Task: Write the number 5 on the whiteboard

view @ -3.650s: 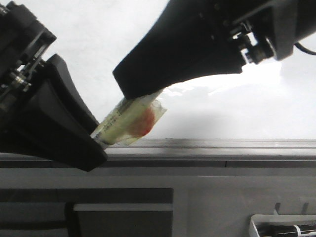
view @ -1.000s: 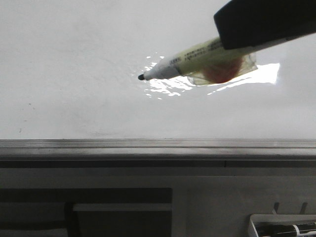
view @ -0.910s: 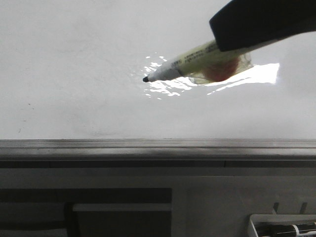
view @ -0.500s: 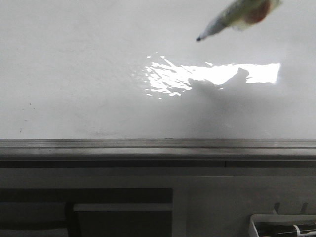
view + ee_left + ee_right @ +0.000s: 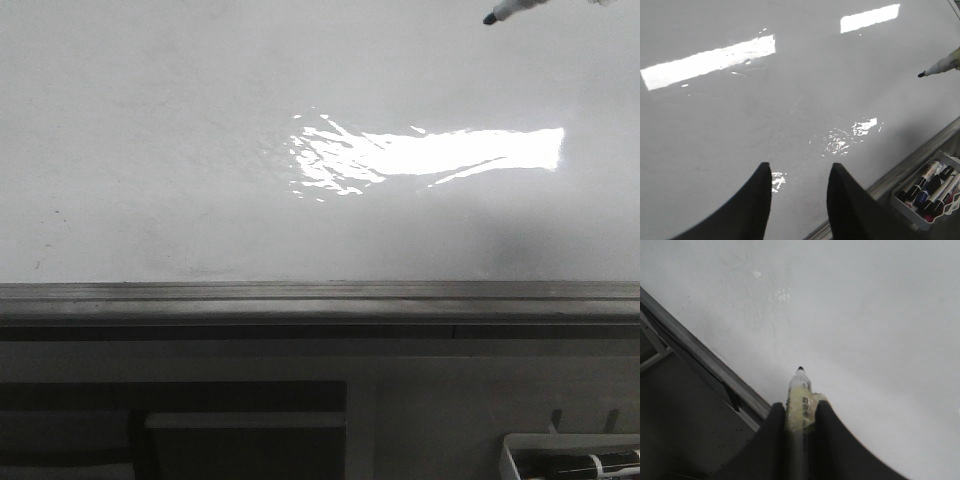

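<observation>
**Marker held off blank board**

Whiteboard (image 5: 180, 150) fills view, glossy, glare patch across middle, grey rim strip along near edge; no number 5 visible on it. Small tray of markers (image 5: 925, 195) just beyond rim. Left fingers (image 5: 799, 192) parted, holding nothing. Right fingers (image 5: 799, 416) clamped on marker (image 5: 800, 395), tip clear of board.

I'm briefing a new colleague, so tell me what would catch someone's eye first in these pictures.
First, the bright glare patch in the middle of the big, unmarked whiteboard. Next, the marker clamped in the right end effector, its tip showing at the front view's top right corner, held off the board. Last, the tray of markers beside the board's rim on the right, and the left end effector, open and empty above the board.
</observation>
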